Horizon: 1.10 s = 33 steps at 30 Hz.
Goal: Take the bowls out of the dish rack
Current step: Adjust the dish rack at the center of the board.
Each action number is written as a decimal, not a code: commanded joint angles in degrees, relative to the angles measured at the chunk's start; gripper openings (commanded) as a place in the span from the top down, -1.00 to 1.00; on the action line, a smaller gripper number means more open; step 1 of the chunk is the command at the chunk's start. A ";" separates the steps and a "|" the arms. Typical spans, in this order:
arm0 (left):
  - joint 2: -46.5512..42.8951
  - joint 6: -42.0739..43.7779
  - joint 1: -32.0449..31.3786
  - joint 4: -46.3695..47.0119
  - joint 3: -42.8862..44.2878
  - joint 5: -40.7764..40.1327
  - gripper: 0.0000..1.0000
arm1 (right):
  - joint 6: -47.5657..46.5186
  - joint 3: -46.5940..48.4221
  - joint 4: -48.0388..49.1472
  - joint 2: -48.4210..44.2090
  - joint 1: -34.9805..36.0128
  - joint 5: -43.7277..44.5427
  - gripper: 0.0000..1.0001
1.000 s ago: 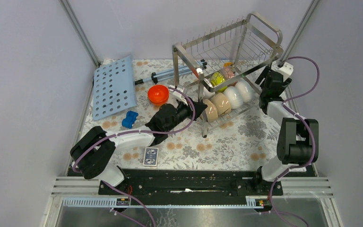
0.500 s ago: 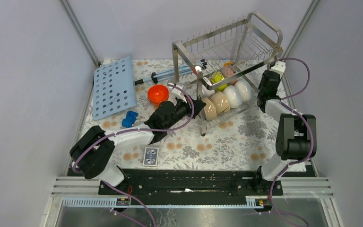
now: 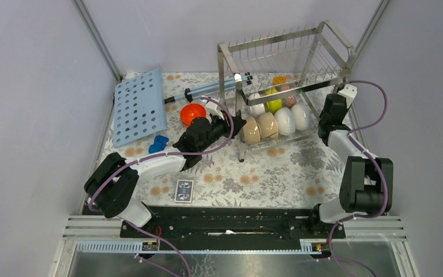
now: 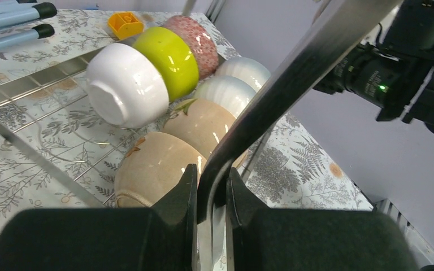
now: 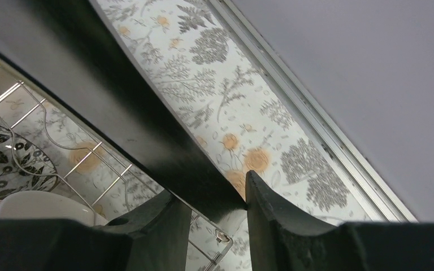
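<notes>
Clamping onto a steel upright of the dish rack (image 3: 285, 39), the left gripper (image 4: 210, 186) is holding its left end. The rack is standing at the far right of the floral table (image 3: 277, 173). The right gripper (image 5: 217, 206) is pinching a dark bar at the rack's right end, both fingers pressing against it. The bowls (image 3: 277, 122) are sitting on edge in two rows in the lower tier.
</notes>
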 commanded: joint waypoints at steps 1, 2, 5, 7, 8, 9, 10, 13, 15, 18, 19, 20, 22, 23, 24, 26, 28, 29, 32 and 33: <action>1.94 1.22 3.09 -7.27 1.89 -10.66 1.00 | 11.87 -1.18 -5.48 -8.93 -0.08 3.12 1.00; 2.00 1.51 3.34 -7.75 2.01 -10.61 1.00 | 12.56 -1.48 -6.67 -9.69 -0.08 3.04 1.00; 2.20 2.19 4.57 -8.50 2.21 -10.76 1.00 | 15.33 -1.82 -11.36 -11.89 0.17 2.52 1.00; 2.56 2.43 5.75 -8.66 2.37 -10.43 1.00 | 17.29 -2.15 -14.43 -13.81 0.57 1.75 1.00; 2.84 2.54 6.31 -9.00 2.66 -9.91 1.00 | 17.84 -2.58 -15.50 -14.78 0.85 1.50 1.00; 3.28 2.80 6.86 -9.36 3.04 -9.39 1.00 | 18.18 -2.95 -16.58 -15.69 1.15 1.43 1.00; 3.79 3.20 7.38 -9.90 3.54 -9.04 1.00 | 18.42 -3.38 -17.18 -16.80 1.48 1.23 1.00; 4.84 4.42 8.39 -11.12 4.96 -8.10 1.00 | 18.75 -4.80 -21.30 -20.25 2.68 0.81 0.99; 5.53 5.15 8.89 -12.09 5.92 -7.59 1.00 | 19.50 -5.87 -23.52 -22.48 3.34 0.41 0.99; 6.23 6.20 9.44 -13.19 7.05 -6.62 1.00 | 20.95 -7.28 -26.06 -25.62 3.69 -0.62 0.98; 6.41 6.55 9.53 -13.44 7.19 -6.57 1.00 | 21.26 -7.73 -26.79 -26.69 3.70 -0.96 0.98; 6.51 6.68 9.64 -13.57 7.22 -6.63 1.00 | 21.62 -8.24 -27.31 -27.66 3.70 -1.48 0.98; 6.69 6.67 10.16 -13.61 7.22 -6.57 1.00 | 22.10 -9.23 -28.23 -29.61 3.69 -2.19 0.98; 6.85 6.65 10.26 -13.61 7.29 -6.46 1.00 | 22.31 -9.72 -28.52 -30.55 3.66 -2.48 0.97; 7.09 6.65 10.42 -13.61 7.37 -6.46 1.00 | 22.45 -10.12 -28.86 -31.36 3.70 -2.85 0.97; 7.74 6.72 10.71 -13.72 7.91 -6.23 1.00 | 22.82 -10.90 -29.32 -32.61 3.69 -3.42 0.96; 8.44 6.74 10.96 -13.95 8.61 -5.92 1.00 | 23.15 -11.50 -30.01 -33.29 3.70 -4.32 0.95; 8.73 6.78 11.06 -14.03 8.96 -5.79 1.00 | 23.13 -11.72 -30.17 -33.59 3.70 -4.83 0.94; 9.55 7.01 11.31 -14.37 9.74 -5.71 1.00 | 22.72 -12.44 -30.20 -34.86 3.65 -5.82 0.89; 9.68 6.96 11.49 -14.39 9.77 -5.83 1.00 | 22.57 -12.53 -30.20 -35.12 3.70 -6.04 0.87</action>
